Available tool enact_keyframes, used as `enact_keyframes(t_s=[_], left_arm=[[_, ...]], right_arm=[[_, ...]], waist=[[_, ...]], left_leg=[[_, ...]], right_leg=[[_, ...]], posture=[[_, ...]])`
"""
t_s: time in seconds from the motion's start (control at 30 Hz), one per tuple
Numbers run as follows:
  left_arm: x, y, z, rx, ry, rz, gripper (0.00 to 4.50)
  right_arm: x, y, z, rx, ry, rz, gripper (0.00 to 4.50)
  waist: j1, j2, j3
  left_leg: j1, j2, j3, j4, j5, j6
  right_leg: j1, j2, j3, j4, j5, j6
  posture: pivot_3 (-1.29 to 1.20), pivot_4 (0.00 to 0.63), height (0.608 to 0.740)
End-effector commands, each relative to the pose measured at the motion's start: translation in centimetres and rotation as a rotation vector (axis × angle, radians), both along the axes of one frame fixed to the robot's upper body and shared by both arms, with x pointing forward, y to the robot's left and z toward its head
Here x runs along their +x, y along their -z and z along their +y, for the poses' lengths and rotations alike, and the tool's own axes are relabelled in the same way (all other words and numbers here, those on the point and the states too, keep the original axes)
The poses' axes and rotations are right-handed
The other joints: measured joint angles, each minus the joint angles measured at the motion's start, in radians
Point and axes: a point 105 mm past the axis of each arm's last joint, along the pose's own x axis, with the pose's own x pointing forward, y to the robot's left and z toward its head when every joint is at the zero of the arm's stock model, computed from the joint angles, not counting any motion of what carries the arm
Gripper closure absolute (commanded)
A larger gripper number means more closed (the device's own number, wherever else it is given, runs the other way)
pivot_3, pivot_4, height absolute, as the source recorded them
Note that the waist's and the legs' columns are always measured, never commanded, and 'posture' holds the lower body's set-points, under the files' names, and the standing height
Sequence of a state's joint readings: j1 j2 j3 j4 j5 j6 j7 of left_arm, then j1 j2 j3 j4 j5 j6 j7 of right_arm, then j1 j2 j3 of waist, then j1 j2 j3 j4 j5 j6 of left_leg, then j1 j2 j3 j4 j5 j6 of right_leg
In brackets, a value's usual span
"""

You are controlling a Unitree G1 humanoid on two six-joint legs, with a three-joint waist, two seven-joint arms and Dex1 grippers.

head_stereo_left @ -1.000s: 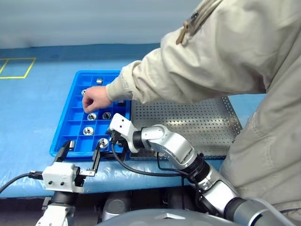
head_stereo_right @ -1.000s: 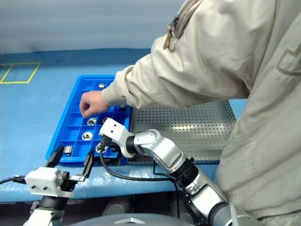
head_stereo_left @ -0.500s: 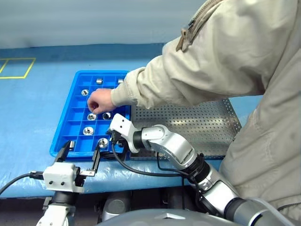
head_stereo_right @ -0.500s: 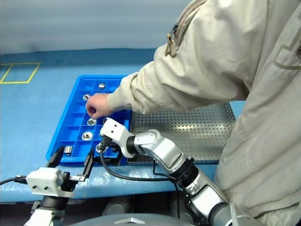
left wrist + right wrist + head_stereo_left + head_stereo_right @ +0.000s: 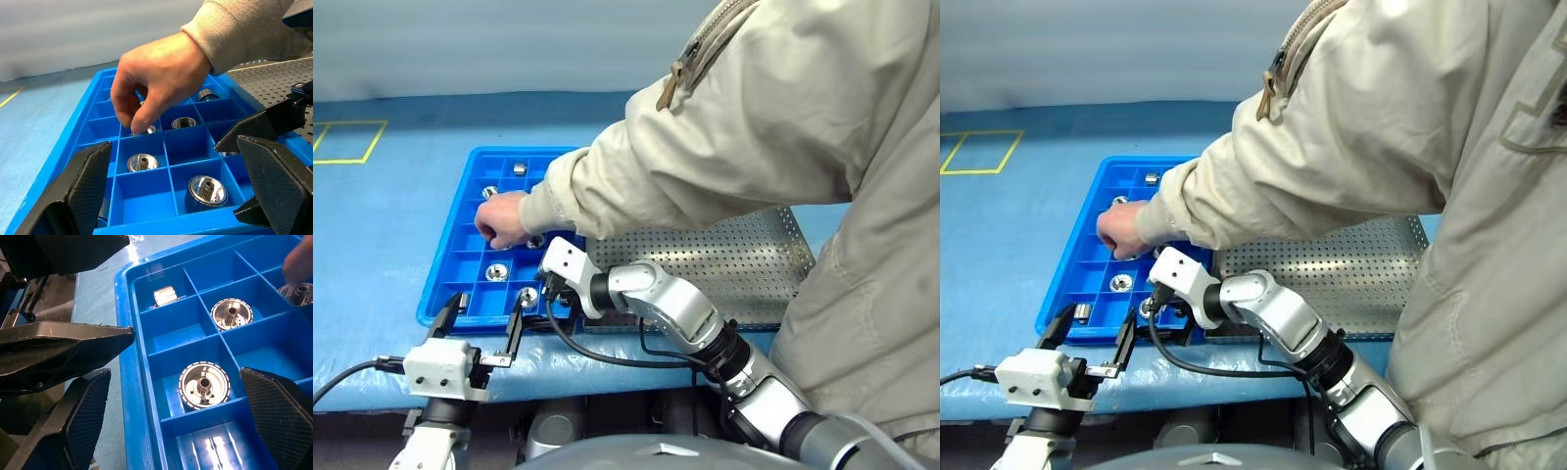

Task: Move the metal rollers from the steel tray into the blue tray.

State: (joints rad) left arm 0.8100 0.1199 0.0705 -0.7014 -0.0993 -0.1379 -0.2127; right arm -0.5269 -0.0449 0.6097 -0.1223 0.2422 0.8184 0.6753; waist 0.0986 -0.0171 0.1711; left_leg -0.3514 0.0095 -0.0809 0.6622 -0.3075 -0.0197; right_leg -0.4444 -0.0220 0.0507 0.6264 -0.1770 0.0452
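Note:
The blue tray (image 5: 443,286) lies at the left with the steel tray (image 5: 744,259) beside it on the right. Several metal rollers (image 5: 496,271) sit in the blue tray's compartments, one per cell (image 5: 143,162) (image 5: 204,384). A person's hand (image 5: 499,221) reaches into the blue tray, its fingertips down on a roller (image 5: 145,130). My left gripper (image 5: 483,313) hangs open just before the tray's near rim, holding nothing. At the tray's near right corner my right gripper (image 5: 175,374) points left, open and empty over a roller.
The person's sleeve (image 5: 685,157) and body cross over the far part of both trays and fill the right side. Both trays rest on a blue table cover (image 5: 382,225). A yellow marked square (image 5: 347,142) lies at the far left.
The person's hand shifted a little right, then back left and nearer within the blue tray, and the person leaned further over. Both grippers stayed still and open.

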Motion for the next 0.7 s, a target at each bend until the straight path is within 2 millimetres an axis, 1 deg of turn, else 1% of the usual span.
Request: enact_keyframes(t_s=[0.03, 0.23, 0.7], left_arm=[[-0.07, -0.32, -0.08, -0.003, 0.009, -0.02, 0.0], [-0.07, -0.29, -0.17, -0.005, 0.013, -0.016, 0.0], [0.22, -0.6, -0.64, -0.008, 0.023, -0.019, 0.0]], right_arm=[[-0.54, -1.18, 0.49, 0.043, -0.023, -0.019, 0.02], [-0.51, -1.4, 0.6, 0.055, -0.02, -0.013, 0.02], [-0.83, -1.22, 0.66, 0.053, -0.021, -0.009, 0.02]], waist=[[0.0, 0.0, 0.0], [0.0, 0.0, 0.0], [0.0, 0.0, 0.0]], left_leg=[[0.0, 0.0, 0.0, 0.0, 0.0, 0.0], [0.0, 0.0, 0.0, 0.0, 0.0, 0.0], [0.0, 0.0, 0.0, 0.0, 0.0, 0.0]], right_leg=[[0.0, 0.0, 0.0, 0.0, 0.0, 0.0], [0.0, 0.0, 0.0, 0.0, 0.0, 0.0], [0.0, 0.0, 0.0, 0.0, 0.0, 0.0]], posture=[[0.35, 0.15, 0.74], [0.35, 0.15, 0.74], [0.34, 0.15, 0.74]])
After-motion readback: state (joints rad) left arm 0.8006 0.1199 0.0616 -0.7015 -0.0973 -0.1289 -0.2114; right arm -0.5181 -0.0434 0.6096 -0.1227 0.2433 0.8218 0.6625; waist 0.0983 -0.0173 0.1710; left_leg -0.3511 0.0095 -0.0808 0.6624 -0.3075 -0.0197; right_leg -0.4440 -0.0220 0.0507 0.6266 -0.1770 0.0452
